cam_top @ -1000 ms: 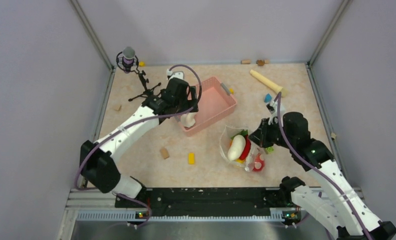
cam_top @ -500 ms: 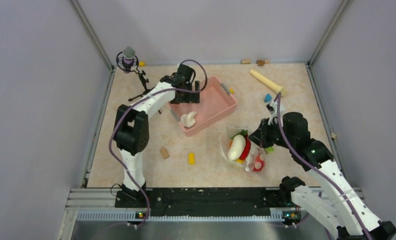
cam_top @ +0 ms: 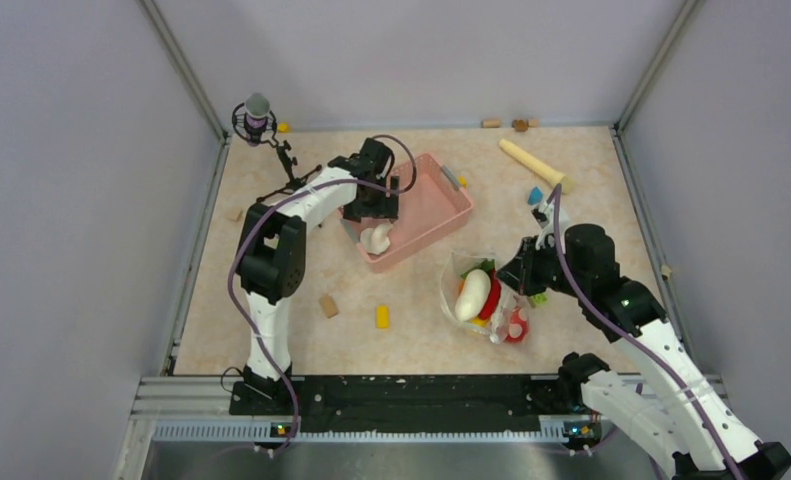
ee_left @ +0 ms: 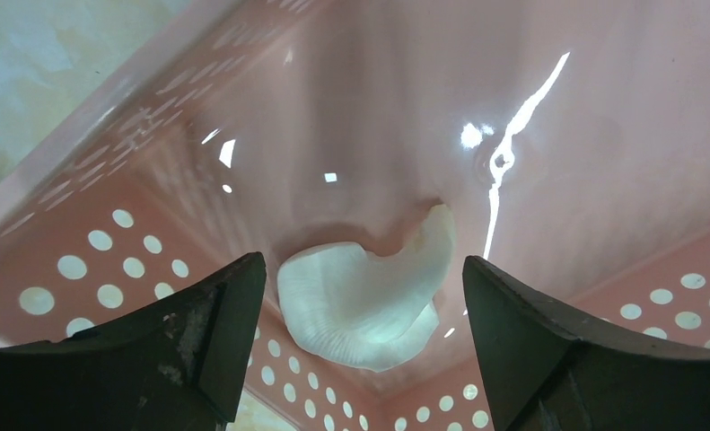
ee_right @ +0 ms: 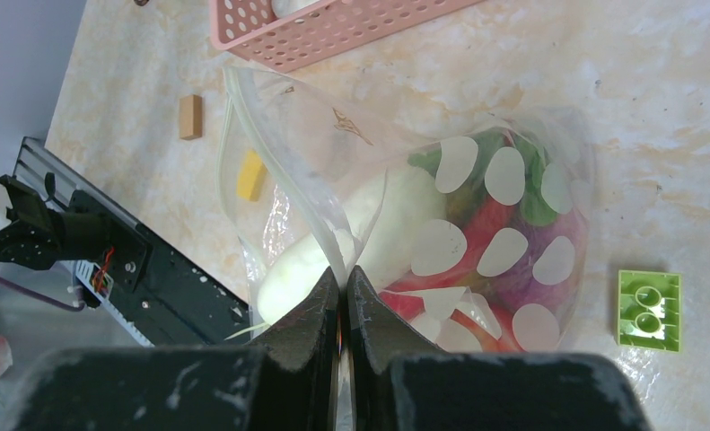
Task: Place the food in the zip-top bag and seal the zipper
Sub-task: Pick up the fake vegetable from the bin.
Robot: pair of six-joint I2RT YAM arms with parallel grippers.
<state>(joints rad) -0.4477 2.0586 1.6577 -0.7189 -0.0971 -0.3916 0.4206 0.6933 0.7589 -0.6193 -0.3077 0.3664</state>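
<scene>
Pale lilac-grey walls [cam_top: 421,50] enclose a beige marbled tabletop [cam_top: 411,345] edged by metal rails [cam_top: 199,245].

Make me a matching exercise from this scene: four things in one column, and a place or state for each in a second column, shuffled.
Things
1. white ridged toy food piece
2. clear dotted plastic zip-top bag
3. small yellow block
4. left gripper

Place or state
A. pinched at its rim by the shut right gripper
B. open, hovering over the pink perforated plastic basket
C. lying in a corner of the basket
D. alone on the tabletop

Pairs: 1-C, 2-A, 3-D, 4-B
</scene>
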